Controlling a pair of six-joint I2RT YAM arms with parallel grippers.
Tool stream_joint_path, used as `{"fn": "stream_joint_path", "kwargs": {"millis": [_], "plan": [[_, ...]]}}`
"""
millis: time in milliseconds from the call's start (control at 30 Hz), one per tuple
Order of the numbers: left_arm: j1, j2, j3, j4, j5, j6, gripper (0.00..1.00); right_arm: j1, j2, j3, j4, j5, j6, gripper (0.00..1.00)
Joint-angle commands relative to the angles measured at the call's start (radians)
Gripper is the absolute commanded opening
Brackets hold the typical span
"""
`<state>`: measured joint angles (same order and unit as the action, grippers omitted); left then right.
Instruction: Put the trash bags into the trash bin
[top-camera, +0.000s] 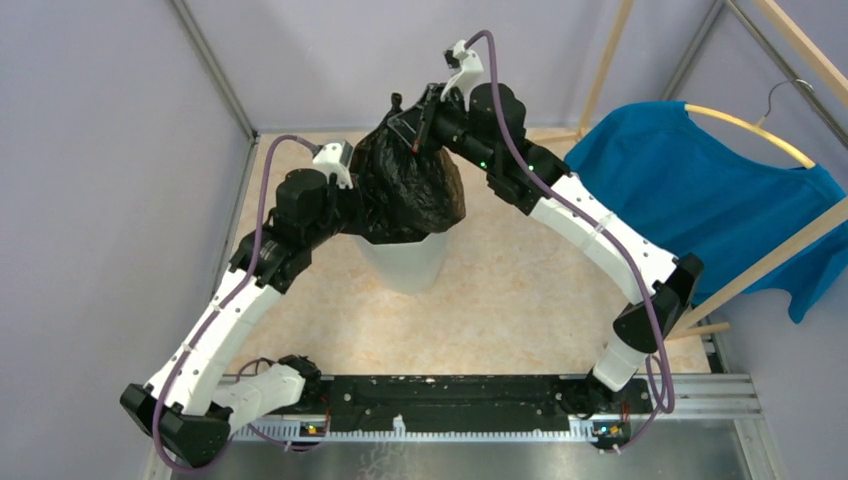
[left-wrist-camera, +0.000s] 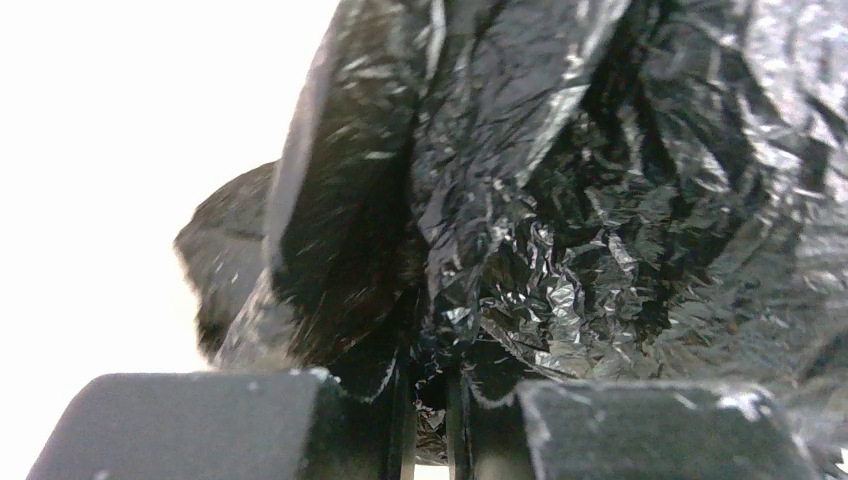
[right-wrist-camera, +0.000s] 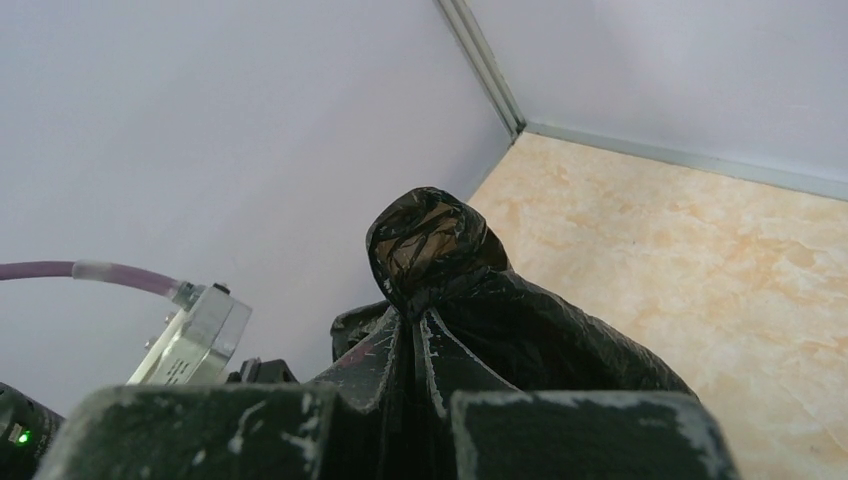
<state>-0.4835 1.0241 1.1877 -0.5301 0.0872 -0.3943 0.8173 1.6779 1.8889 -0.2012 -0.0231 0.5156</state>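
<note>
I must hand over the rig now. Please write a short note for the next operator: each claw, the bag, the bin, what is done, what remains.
Left claw: shut on a fold at the side of the black trash bag.
Right claw: shut on the bag's neck, just below its bunched top.
Bag: held up by both claws over the trash bin, hiding its rim.
Done: bag is up and over the bin.
Left: lower it in and open both claws; whether its bottom is already inside cannot be seen.
</note>
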Motion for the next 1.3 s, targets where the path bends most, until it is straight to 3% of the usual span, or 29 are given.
{"fn": "stream_joint_path", "kwargs": {"millis": [0,167,433,767,900,1033,1267], "plan": [[-0.003,0.001,-0.055,-0.024,-0.166,0.016,0.18,0.009,0.004,-0.057,0.062,-0.028,-0.027,0.0],[-0.003,-0.026,-0.123,0.055,0.005,0.034,0.24,0.01,0.026,-0.087,0.042,-0.052,-0.044,0.0],[-0.002,-0.112,-0.064,0.069,0.198,0.052,0.56,0.011,0.022,-0.061,-0.014,-0.08,-0.09,0.0],[-0.002,-0.207,0.082,-0.141,0.046,0.133,0.97,0.017,-0.005,-0.037,-0.077,-0.142,-0.165,0.0],[-0.002,-0.232,0.081,-0.211,-0.118,0.096,0.97,0.028,0.012,0.01,-0.133,-0.131,-0.206,0.0],[-0.001,-0.23,0.03,-0.318,-0.404,0.009,0.84,0.068,0.038,0.063,-0.175,-0.119,-0.24,0.0],[0.0,-0.295,-0.111,-0.241,-0.372,-0.041,0.65,0.133,0.13,0.083,-0.203,-0.045,-0.247,0.0]]}}
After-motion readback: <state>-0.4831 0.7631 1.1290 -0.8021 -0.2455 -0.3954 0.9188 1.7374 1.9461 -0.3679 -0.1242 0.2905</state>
